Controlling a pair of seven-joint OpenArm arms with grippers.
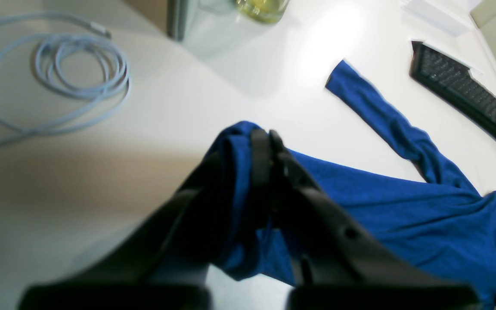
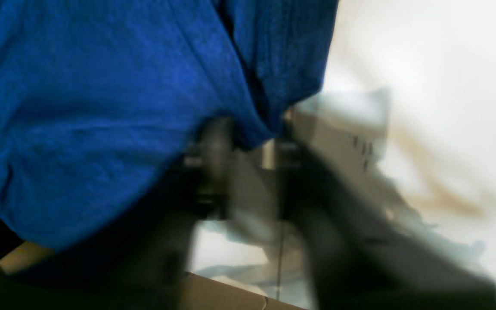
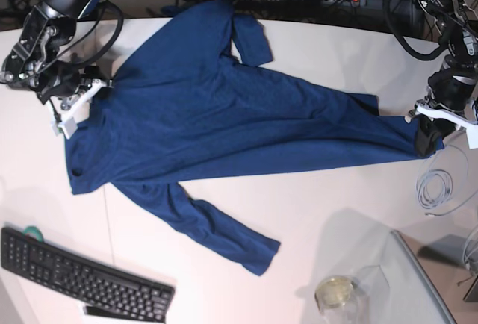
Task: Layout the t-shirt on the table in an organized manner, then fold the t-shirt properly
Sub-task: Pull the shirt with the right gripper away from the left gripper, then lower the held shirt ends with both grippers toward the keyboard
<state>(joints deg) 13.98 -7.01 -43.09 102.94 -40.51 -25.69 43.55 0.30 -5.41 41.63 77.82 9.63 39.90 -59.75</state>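
The plain dark blue long-sleeved knit t-shirt (image 3: 216, 119) lies stretched slantwise across the large smooth white table (image 3: 314, 212), wrinkled along its length. One sleeve lies flat toward the near edge; the other is folded at the far edge.

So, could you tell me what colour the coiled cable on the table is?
The coiled cable is pale light blue; the left wrist view shows it best.

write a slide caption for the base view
The left gripper holds up one end of the t-shirt while the right gripper closes on the other end at the table.
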